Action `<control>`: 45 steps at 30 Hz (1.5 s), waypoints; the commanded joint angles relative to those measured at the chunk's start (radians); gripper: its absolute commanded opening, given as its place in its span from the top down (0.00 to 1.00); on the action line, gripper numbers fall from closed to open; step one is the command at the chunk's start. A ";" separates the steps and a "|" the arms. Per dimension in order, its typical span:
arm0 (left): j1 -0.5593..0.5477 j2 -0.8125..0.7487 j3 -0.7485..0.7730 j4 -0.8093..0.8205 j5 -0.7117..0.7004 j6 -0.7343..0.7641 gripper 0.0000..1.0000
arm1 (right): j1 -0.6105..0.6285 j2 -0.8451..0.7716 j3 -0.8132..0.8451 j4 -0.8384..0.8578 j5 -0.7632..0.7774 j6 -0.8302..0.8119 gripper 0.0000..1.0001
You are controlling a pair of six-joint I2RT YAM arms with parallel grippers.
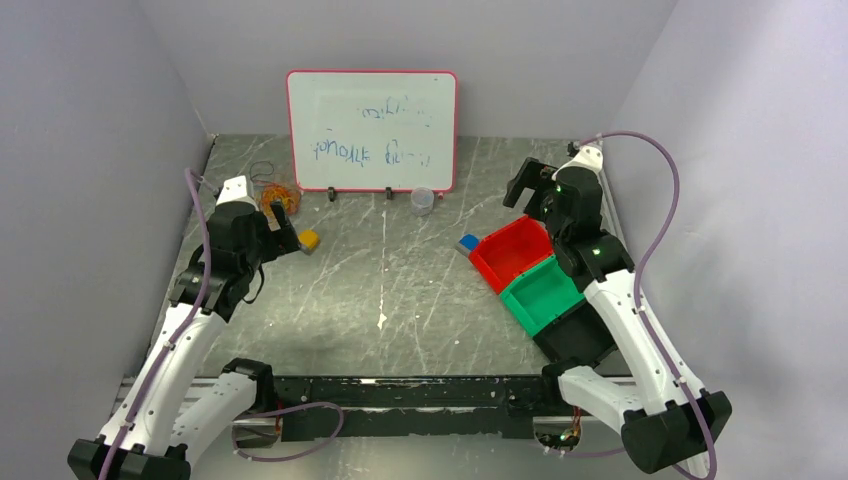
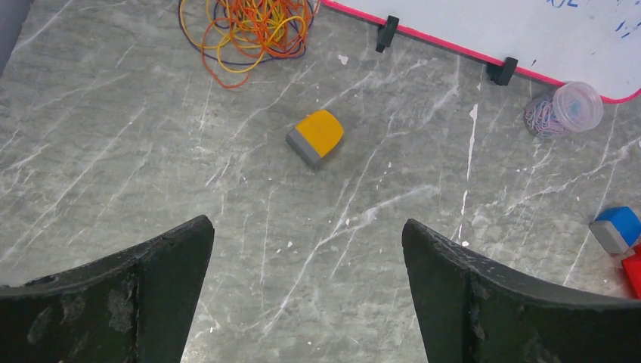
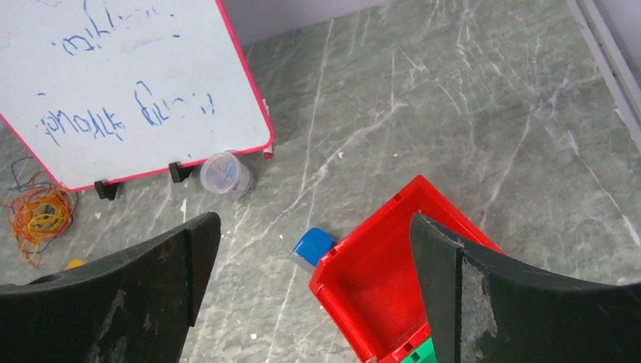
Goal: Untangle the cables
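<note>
A grey, marble-patterned counter (image 1: pixel 400 290) is enclosed by plain lilac walls, with a whiteboard (image 1: pixel 371 130) propped at the back.

The left fingers (image 2: pixel 151 295) are spread wide and nothing is held between them; they are raised above the counter, near the back-left corner. The right fingers (image 3: pixel 136 295) are likewise wide apart and empty, held above the far right of the counter.

Beyond the left fingers a yellow block (image 2: pixel 316 136) is seen lying alone. Farther out, just beside the whiteboard's left foot, the cables (image 2: pixel 249 30) are found: thin orange, yellow, red and dark loops, all bunched in one tangle. No strand has been drawn clear of it and it is not touched by either arm. The task is therefore judged to be barely begun, with all the separating left to do.

Below the right fingers a blue block (image 3: pixel 311 248) rests just beside the red bin (image 3: pixel 378 295), whose visible floor is bare. The green bin (image 1: pixel 540 293) next to it also appears to be empty, while the inside of the black bin (image 1: pixel 575 335) is too dark to be judged. A small clear jar (image 2: pixel 567 110) by the whiteboard holds something pale and looped that cannot be made out.
</note>
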 commanded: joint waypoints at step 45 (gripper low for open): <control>0.374 0.823 0.420 0.202 0.383 0.273 0.01 | -0.007 -0.002 -0.123 0.025 -0.249 -0.066 0.00</control>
